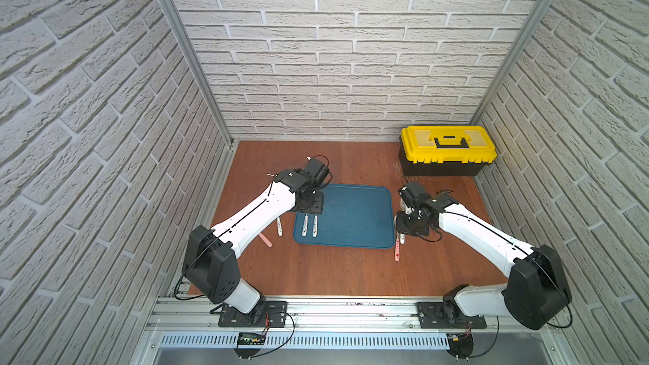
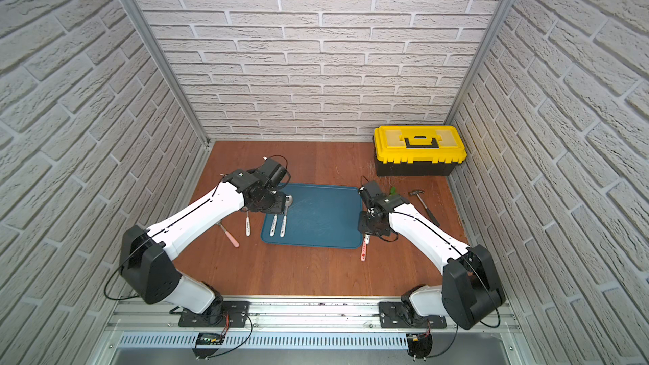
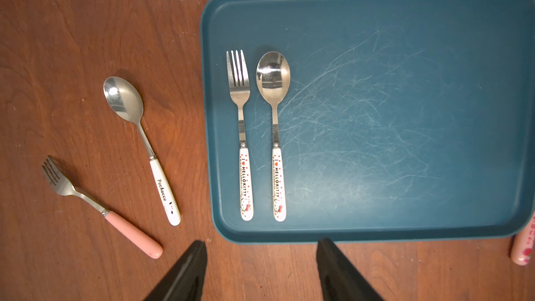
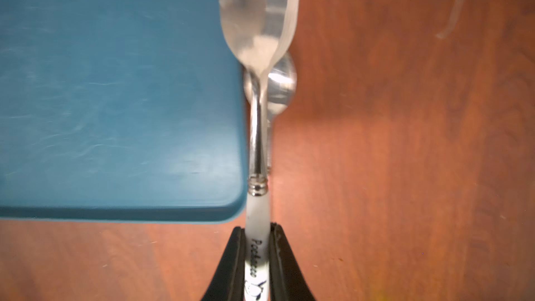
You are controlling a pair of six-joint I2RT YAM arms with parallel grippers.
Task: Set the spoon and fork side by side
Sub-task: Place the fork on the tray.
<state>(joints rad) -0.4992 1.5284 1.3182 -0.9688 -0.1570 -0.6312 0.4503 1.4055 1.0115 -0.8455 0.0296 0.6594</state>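
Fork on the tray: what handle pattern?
Fork handle is white with red dots, Hello Kitty print; left wrist view.

Reddish-brown wooden tabletop (image 1: pixel 333 268), scuffed. Directly on it sat a dark blue rectangular plastic tray (image 1: pixel 354 219), central, and a yellow-lidded black plastic toolbox (image 1: pixel 447 150) in the far right corner, with a dark-handled steel hammer (image 2: pixel 426 208) nearby. Left of the tray lay a white-handled steel spoon (image 3: pixel 149 156) and a pink-handled steel fork (image 3: pixel 105 212) (apart, both angled). A pink patterned-handled spoon (image 1: pixel 397 250) lay just beside the tray's right edge.
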